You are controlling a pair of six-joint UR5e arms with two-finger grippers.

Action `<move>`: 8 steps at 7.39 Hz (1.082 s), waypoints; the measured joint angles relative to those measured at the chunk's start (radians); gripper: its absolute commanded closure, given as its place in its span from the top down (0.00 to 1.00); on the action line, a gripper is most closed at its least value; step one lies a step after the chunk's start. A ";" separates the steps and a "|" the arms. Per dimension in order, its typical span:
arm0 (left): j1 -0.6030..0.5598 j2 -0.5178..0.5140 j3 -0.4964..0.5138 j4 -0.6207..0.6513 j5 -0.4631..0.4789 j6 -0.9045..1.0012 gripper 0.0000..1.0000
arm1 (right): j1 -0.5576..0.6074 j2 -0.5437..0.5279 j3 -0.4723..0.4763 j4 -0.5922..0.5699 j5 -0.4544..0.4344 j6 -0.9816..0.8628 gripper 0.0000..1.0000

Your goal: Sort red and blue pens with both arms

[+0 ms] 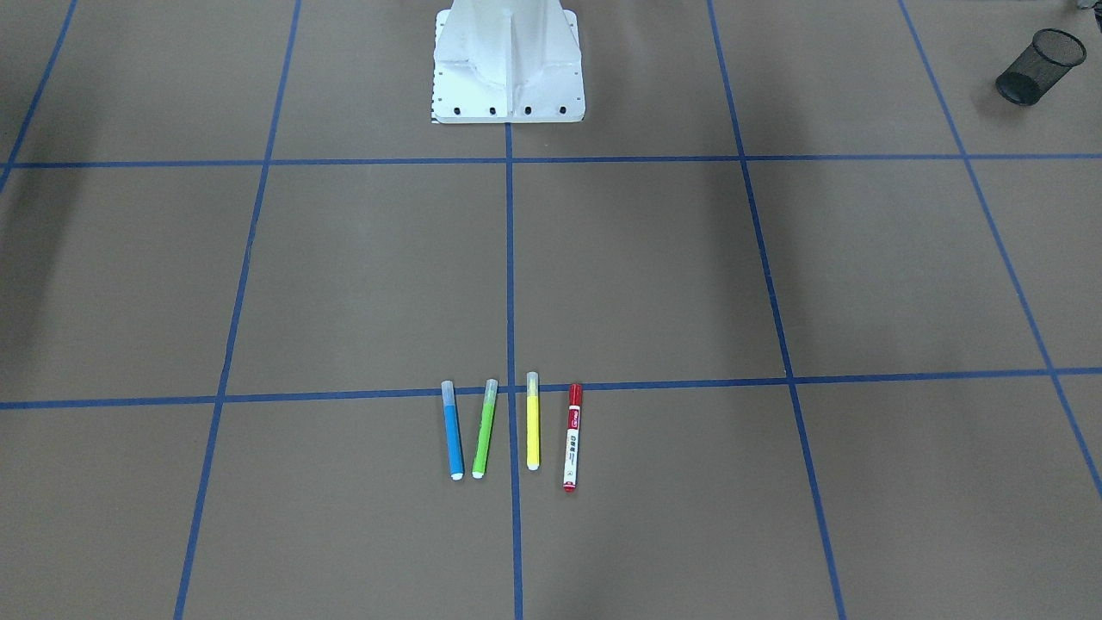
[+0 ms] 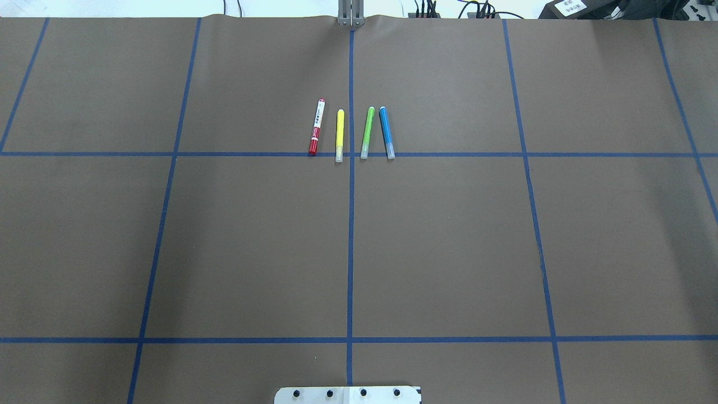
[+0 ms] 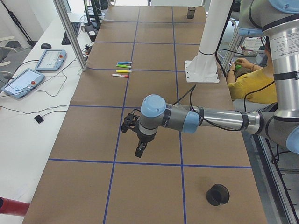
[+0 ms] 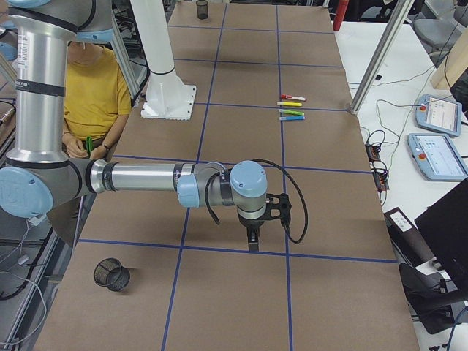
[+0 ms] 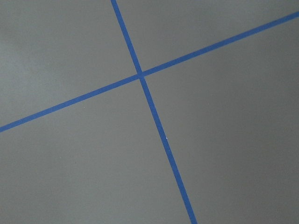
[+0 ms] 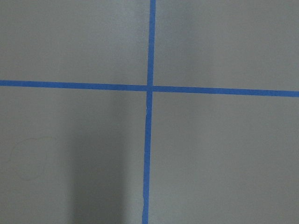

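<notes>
Approach pending: white-barrelled red-capped marker (image 2: 317, 127) and slim blue marker (image 2: 386, 132) lie flat, well apart from my left claw (image 3: 139, 150) and right claw (image 4: 253, 240). Whether either claw is spread, I cannot tell. Best plan: left takes red, right blue, gripping mid-barrel, crosswise, clear of yellow marker (image 2: 339, 135) and green marker (image 2: 367, 132).

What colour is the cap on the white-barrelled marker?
The cap is red, clearest in the exterior front-facing view.

Light is soft and even, from above, and all 6 views are sharp. Broad faint shadow bands cross the brown table (image 1: 646, 284). Wrist views look greyer.
</notes>
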 measured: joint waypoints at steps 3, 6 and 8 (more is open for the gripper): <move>0.003 -0.065 0.014 -0.008 -0.027 -0.020 1.00 | -0.048 0.052 0.001 0.046 0.007 -0.005 0.99; 0.013 -0.078 0.036 -0.080 -0.038 -0.028 1.00 | -0.159 0.138 -0.001 0.068 -0.002 0.005 0.99; 0.059 -0.110 0.037 -0.089 -0.047 -0.057 1.00 | -0.221 0.196 -0.004 0.065 -0.001 0.030 0.99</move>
